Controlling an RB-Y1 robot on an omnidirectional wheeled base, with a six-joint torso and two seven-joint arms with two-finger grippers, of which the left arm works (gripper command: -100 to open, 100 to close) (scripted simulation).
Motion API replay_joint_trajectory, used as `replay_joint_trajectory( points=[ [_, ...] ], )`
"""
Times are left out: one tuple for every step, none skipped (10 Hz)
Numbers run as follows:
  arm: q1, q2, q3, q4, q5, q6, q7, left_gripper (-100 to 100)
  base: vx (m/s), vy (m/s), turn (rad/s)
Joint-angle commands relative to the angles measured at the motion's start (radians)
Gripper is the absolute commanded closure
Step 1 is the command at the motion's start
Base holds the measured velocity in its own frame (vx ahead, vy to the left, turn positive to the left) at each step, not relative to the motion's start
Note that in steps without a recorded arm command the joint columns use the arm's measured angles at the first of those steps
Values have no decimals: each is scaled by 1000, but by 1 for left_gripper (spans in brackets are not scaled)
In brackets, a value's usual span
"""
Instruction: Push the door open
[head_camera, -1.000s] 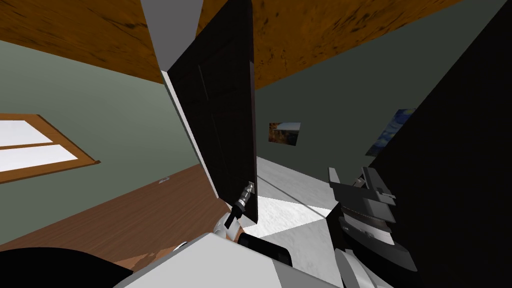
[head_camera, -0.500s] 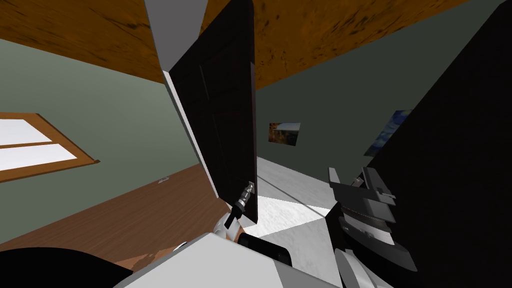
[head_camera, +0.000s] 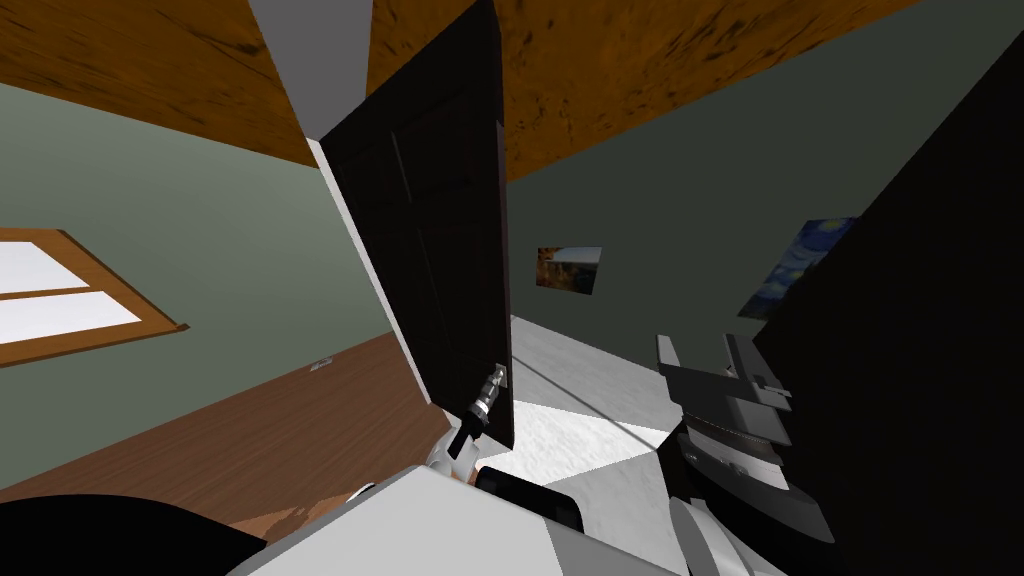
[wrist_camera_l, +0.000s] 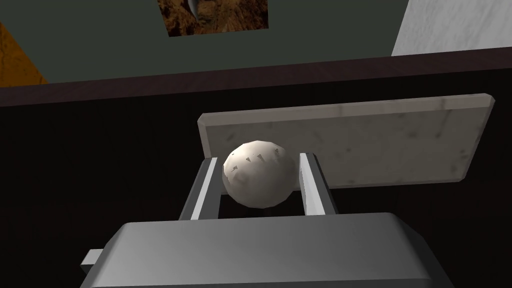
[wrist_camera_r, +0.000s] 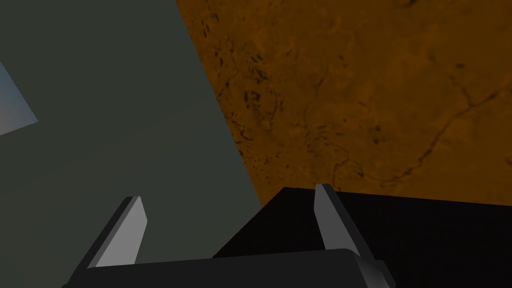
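A very dark door (head_camera: 440, 250) stands partly open ahead of me, its free edge toward me. My left gripper (head_camera: 497, 378) is at that edge, low on the door. In the left wrist view it (wrist_camera_l: 260, 172) is shut on a pale round door knob (wrist_camera_l: 259, 172), which is set on a light grey plate (wrist_camera_l: 380, 140) on the door (wrist_camera_l: 90, 165). Both fingers (wrist_camera_l: 207, 187) press the knob's sides. My right gripper (head_camera: 705, 352) is held up to the right of the door, open, with nothing between its fingers (wrist_camera_r: 131, 227).
A white door frame (head_camera: 365, 260) runs along the door's hinge side. A grey-white floor (head_camera: 590, 400) lies beyond the doorway, brown wooden floor (head_camera: 250, 440) on my left. A black area (head_camera: 920, 330) stands close on the right. Two pictures (head_camera: 569, 269) hang on the far green wall.
The door has swung a little further open, away from me, with my left gripper still on the knob. The picture at the right wall shows more. The right arm has not moved.
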Motion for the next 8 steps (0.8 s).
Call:
replay_joint_trajectory(
  points=[
    [2, 15, 21, -24, 11, 12, -4, 100, 201, -84, 26],
    [1, 17, 33, -22, 16, 13, -8, 100, 208, -102, 77],
    [-1, 18, 45, -20, 23, 13, -14, 100, 187, -103, 65],
    [-2, 20, 58, -18, 29, 14, -19, 100, 193, -89, 55],
    [-3, 21, 65, -17, 33, 15, -22, 100, 171, -79, 44],
    [-5, 22, 78, -15, 40, 15, -28, 100, 152, -84, 58],
    [-6, 23, 93, -12, 47, 16, -34, 100, 176, -102, 75],
    [-7, 24, 100, -11, 51, 17, -37, 100, 137, -93, 68]
  ],
)
